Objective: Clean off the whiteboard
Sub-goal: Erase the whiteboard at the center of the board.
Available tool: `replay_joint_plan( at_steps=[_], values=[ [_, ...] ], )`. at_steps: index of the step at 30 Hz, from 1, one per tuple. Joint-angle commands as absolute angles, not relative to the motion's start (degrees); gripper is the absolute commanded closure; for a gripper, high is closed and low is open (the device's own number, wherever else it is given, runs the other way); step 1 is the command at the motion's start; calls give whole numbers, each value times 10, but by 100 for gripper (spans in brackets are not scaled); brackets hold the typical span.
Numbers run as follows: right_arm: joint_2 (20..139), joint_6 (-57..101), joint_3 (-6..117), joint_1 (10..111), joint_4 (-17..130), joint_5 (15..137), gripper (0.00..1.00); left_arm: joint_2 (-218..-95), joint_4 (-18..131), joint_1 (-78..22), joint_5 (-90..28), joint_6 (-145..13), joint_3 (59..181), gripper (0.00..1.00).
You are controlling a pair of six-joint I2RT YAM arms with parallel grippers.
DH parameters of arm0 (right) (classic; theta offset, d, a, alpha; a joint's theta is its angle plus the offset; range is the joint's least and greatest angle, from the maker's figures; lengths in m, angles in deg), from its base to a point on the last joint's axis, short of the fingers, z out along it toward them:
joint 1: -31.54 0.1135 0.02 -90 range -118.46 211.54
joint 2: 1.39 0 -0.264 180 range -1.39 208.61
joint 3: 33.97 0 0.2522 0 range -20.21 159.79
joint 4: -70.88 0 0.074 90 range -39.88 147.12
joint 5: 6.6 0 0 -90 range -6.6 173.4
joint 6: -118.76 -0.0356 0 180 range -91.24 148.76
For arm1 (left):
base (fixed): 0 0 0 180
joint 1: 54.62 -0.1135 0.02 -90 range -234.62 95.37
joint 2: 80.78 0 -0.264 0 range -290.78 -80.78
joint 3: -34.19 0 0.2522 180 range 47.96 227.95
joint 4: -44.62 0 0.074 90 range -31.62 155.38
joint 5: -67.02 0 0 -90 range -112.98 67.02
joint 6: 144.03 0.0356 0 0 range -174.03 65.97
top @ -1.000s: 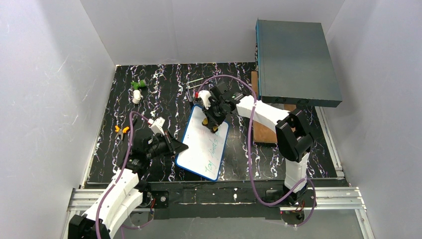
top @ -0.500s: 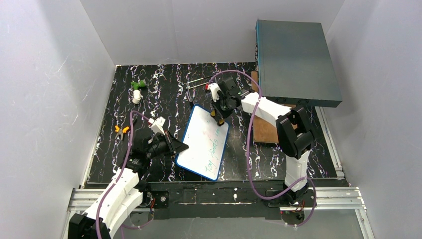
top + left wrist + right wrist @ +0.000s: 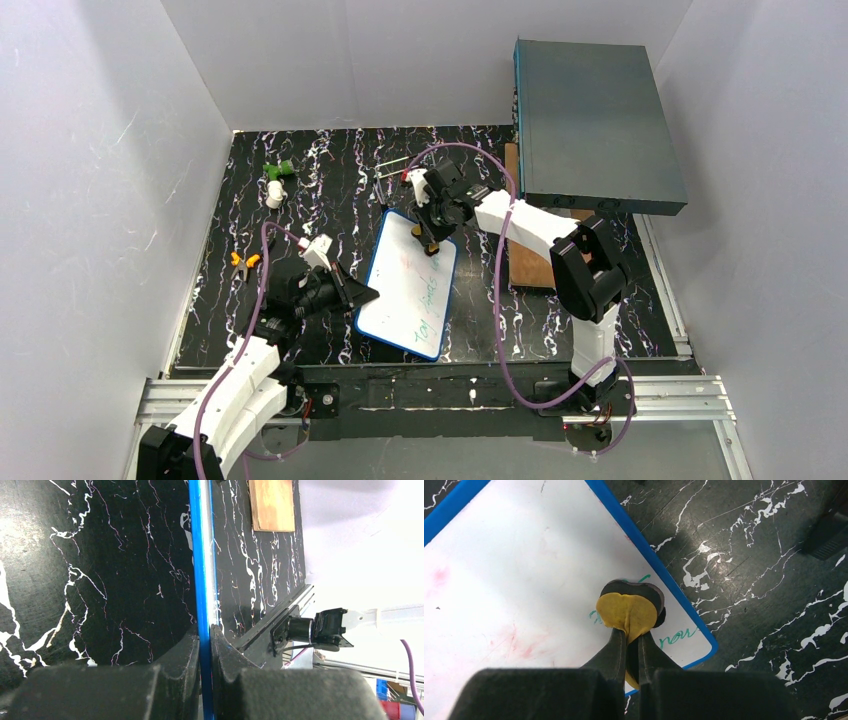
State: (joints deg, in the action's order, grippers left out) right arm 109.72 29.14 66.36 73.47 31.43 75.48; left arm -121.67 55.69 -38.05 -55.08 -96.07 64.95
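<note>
You have one small rectangular whiteboard [image 3: 408, 285] with a blue rounded-corner frame. It is held above the black, white-veined surface [image 3: 330, 190] between the two arms. Your left fingers [image 3: 362, 296] are closed tight on its blue left edge. Your right fingers [image 3: 431, 238] are squeezed together on one yellow pad [image 3: 628, 611], perhaps a folded cloth, pressed to the board near its far right corner beside some green writing. Faint red smudges mark the far half, and green handwriting runs down the near half. One large grey-teal box [image 3: 595, 120] sits at the far right above one plywood sheet [image 3: 528, 265]. Half a second ago the right fingers stood slightly farther right and back. The left fingers have not moved.
</note>
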Motion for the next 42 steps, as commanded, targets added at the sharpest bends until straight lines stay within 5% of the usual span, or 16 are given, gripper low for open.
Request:
replay_joint_plan(
  at_steps=[1,27,42],
  values=[
    [1075,256,669,746,354,746,99,-1211,541,-377,-579,-930,655,100],
    [1084,268,612,719,355,847,99,-1205,544,-377,-576,-929,656,100],
    [1026,303,578,757,360,633,99,-1213,523,-377,-583,-934,653,100]
  ],
)
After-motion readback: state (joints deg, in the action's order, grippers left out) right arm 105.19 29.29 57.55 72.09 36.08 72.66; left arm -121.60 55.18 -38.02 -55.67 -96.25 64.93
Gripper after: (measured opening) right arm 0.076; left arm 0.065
